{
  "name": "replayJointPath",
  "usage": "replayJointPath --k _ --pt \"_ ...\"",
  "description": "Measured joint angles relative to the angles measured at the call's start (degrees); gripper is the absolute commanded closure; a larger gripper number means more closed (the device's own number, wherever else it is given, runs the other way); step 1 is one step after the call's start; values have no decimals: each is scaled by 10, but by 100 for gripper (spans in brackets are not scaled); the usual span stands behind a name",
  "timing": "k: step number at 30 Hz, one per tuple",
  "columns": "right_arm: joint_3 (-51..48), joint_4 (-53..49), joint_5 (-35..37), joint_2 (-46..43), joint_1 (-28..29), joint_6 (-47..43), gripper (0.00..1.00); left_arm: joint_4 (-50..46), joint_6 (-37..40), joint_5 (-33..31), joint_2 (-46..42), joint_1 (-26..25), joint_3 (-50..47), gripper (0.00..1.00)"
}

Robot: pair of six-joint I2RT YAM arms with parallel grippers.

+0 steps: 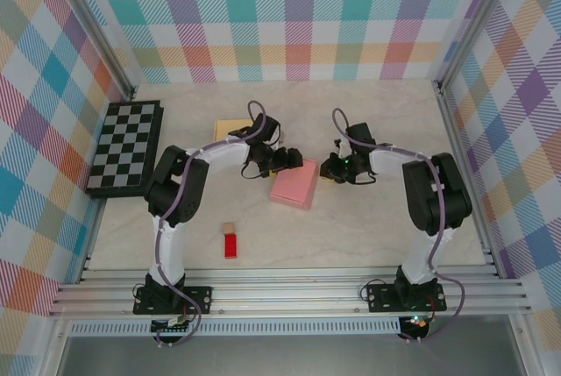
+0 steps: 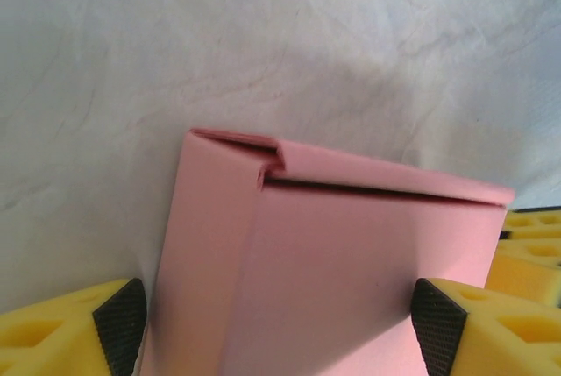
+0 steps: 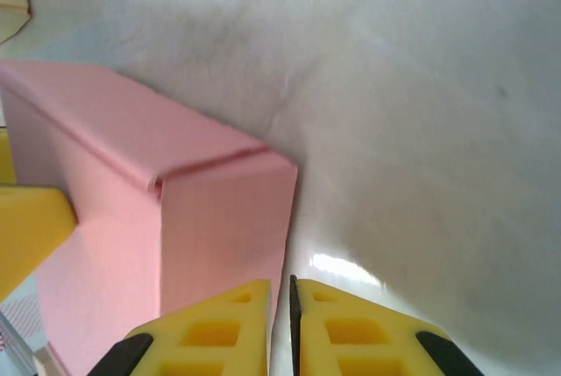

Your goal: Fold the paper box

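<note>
**Pink box mid-table, a gripper on each side**

The pink paper box (image 1: 294, 185) is found lying flat mid-table, between the two arms. The left gripper (image 2: 280, 323) is spread wide across its left end, though contact can't be made out. The right gripper (image 3: 280, 306) is pinched nearly closed, nothing held, just beside the box's right side.

**Box central, hands flanking**

The paper box (image 1: 294, 183) lies at the middle of the tabletop (image 1: 377, 236). The left hand (image 1: 289, 162) is at its 12 o'clock edge, with the box between its fingers (image 2: 118, 328). The right hand (image 1: 330, 168) is just beside its 3 o'clock side. A board (image 1: 124, 148) lies well apart at 9 o'clock, a card (image 1: 230, 130) at 10, and a block (image 1: 230, 245) at 7 with a cube (image 1: 228, 228) just behind it.
</note>
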Motion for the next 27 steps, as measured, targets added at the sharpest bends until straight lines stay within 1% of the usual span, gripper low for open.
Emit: replayJointPath --k 4,8,12,18,27 --pt "-43 -9 -10 -57 -3 0 84 1 -2 -3 -44 0 -41 18" --pt "-119 1 -28 -119 1 22 85 23 -13 1 -113 -1 -115 18" --pt "-179 24 -38 -150 29 59 85 57 -28 6 -148 -9 -177 18" --pt "-217 92 -38 -153 80 120 86 77 -43 5 -150 -36 -203 18" --pt "-218 201 -38 -98 95 170 86 102 -67 -26 -150 -48 -212 18"
